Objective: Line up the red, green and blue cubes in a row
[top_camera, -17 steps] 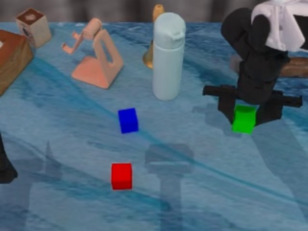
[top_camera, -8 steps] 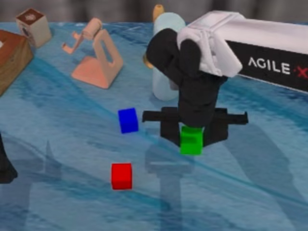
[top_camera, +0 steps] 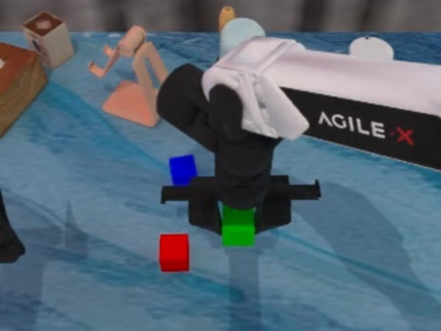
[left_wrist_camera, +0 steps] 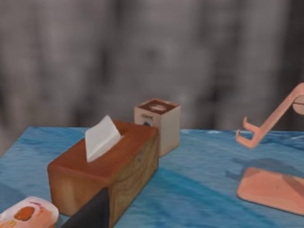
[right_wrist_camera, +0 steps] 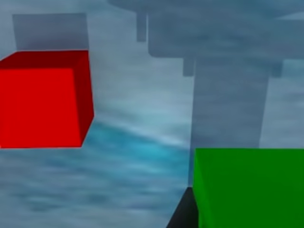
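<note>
Three cubes are in the top view, all close to my right gripper [top_camera: 238,219]. Going left to right: my left arm [top_camera: 8,238] is parked at the far left edge of the tabletop [top_camera: 358,276], well apart from my right gripper; its gripper's state cannot be told. The tissue box [top_camera: 17,79] and the small beige box [top_camera: 47,38] sit at the far left rear, well apart from my right gripper. The pink stand [top_camera: 134,83] stands behind and to the left of my right gripper.

The red cube [top_camera: 173,252] rests on the tabletop just to the left of my right gripper and slightly nearer the front edge. The blue cube [top_camera: 182,169] rests behind and to the left of my right gripper, partly hidden by the arm. The green cube [top_camera: 238,226] is clamped between the fingers of my right gripper, which is clenched on it. In the right wrist view the green cube [right_wrist_camera: 249,187] fills the near corner, with the red cube [right_wrist_camera: 42,99] apart from it on the tabletop. The white bottle [top_camera: 241,31] stands behind my right gripper, mostly hidden by the arm.
</note>
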Controlling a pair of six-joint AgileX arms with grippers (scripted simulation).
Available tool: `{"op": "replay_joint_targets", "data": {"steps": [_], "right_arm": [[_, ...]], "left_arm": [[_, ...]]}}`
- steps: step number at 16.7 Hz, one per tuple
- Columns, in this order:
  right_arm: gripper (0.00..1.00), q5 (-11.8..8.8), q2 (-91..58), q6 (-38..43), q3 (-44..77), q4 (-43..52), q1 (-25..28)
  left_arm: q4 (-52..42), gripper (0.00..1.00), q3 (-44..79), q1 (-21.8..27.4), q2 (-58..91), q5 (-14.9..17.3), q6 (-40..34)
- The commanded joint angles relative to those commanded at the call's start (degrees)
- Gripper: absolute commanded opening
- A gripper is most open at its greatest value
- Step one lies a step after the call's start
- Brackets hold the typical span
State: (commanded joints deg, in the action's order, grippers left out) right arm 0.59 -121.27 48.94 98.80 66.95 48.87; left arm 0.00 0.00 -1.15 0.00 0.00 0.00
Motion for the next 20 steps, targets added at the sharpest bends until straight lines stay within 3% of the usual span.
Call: {"op": "replay_joint_targets", "data": {"steps": [4,9,14,20], "right_arm": [[0.00,-0.06,-0.61,-0.04,-1.95,-2.51,-0.14],[0.00,0.01,-3.92,0.08,-8.36,-12.56,-0.03],[0.00,0.04,-4.49,0.11,-9.31,-13.80,0.05],[0.45,0.04,-4.49,0.11,-9.31,-13.80,0.05]], "left_arm": [[0.00,1.00,0.00,0.00,0.00,0.00,0.00],[0.00,1.00,0.00,0.00,0.00,0.00,0.00],[0.00,1.00,0.00,0.00,0.00,0.00,0.00],[0.00,1.00,0.00,0.00,0.00,0.00,0.00]]}}
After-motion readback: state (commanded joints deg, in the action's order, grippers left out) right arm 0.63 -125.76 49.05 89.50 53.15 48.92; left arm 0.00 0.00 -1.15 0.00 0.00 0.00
